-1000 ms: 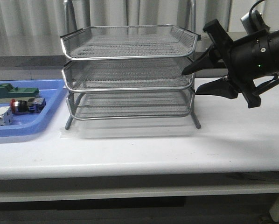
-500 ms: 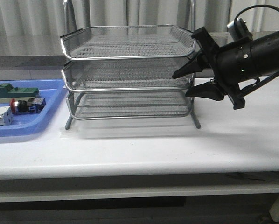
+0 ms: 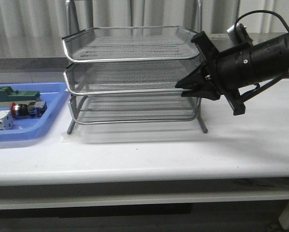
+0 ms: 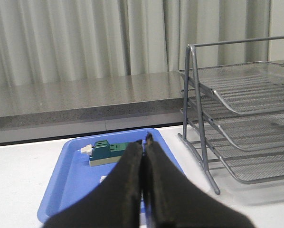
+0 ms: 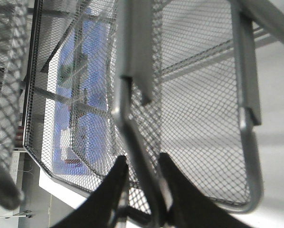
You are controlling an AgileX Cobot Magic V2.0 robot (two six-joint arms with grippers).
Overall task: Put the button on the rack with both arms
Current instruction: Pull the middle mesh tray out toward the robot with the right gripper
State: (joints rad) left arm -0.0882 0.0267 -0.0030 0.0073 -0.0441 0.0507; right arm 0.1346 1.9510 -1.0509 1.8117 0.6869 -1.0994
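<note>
The right end effector (image 3: 183, 90) has its two dark fingers drawn close around the chrome rim at the right end of the rack's (image 3: 130, 77) middle tier; in the right wrist view the fingers (image 5: 108, 190) sit on either side of the rim wire, gripping it. That view is blurred and filled with mesh, so the exact contact under the fingertips is hard to make out, and the blue tray shows there only as a smear through the wire. The right arm's black body reaches in from 3 o'clock and its far end is cut off at the picture's edge.

The left end effector (image 4: 145, 142) shows only in its own wrist view, fingers pressed together with nothing between them; it is out of the front view altogether.

The button (image 3: 20, 109) lies on its side in the blue tray (image 3: 50, 123), at about 9 o'clock from the right end effector and well apart from it, with the whole rack standing between them. In the left wrist view the closed fingers hide the part of the tray where it would lie.

Beside the button, a green block (image 3: 11, 95) lies at its 12 o'clock and a white part (image 3: 0, 123) at its 7 o'clock, partly cut off by the frame. Rack and tray rest on the white counter (image 3: 183, 150).
</note>
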